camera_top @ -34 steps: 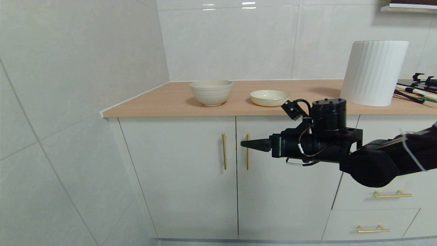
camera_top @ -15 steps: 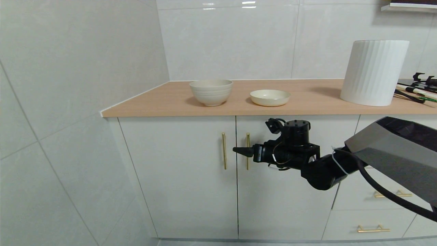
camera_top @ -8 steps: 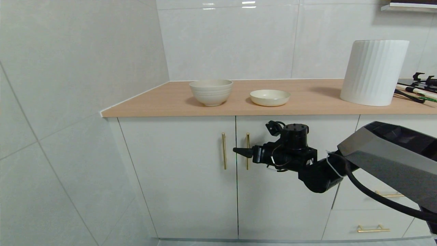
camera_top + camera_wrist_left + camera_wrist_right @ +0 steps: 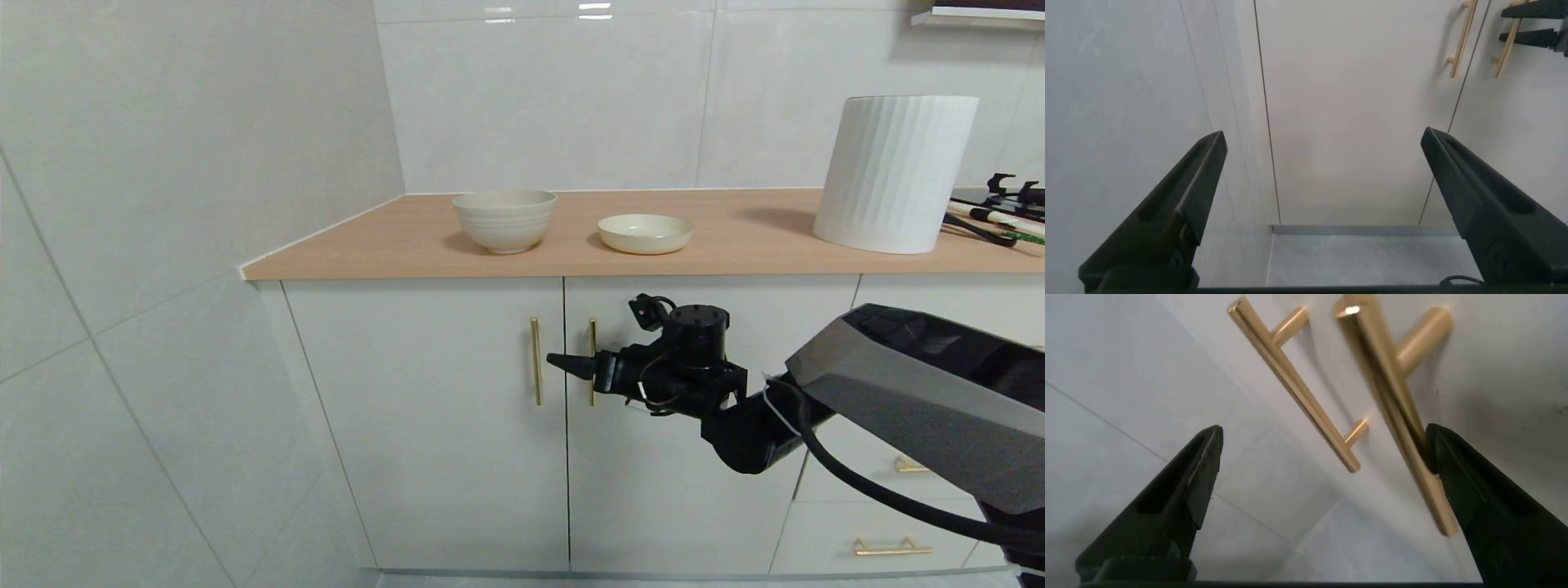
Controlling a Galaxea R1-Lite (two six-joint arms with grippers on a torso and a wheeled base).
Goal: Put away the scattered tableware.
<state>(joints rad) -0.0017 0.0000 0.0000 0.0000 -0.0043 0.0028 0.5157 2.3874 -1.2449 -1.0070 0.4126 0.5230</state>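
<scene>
A long wooden worktop [image 4: 735, 249] runs along the tiled wall, above two pale cupboard doors [image 4: 424, 425] and a stack of drawers [image 4: 882, 523] further to the right. A tall white ribbed container [image 4: 894, 171] stands upright near the right end of the worktop, with a few dark utensils [image 4: 992, 219] lying just beside it at the edge of the head view. The tableware sits on the left half: a deep cream bowl [image 4: 505, 219] and, near it on the right but apart from it, a shallow cream dish [image 4: 646, 233], both upright. The right gripper [image 4: 567, 364] is held level in front of the doors, where they meet, its fingers spread wide and holding nothing; the two slim brass handles [image 4: 1380, 392] lie in the gap between them, one finger just beside the nearer handle, though I cannot tell if it touches. The left gripper [image 4: 1323, 139] is low down, facing the bottom of the cupboard, wide open and holding nothing
</scene>
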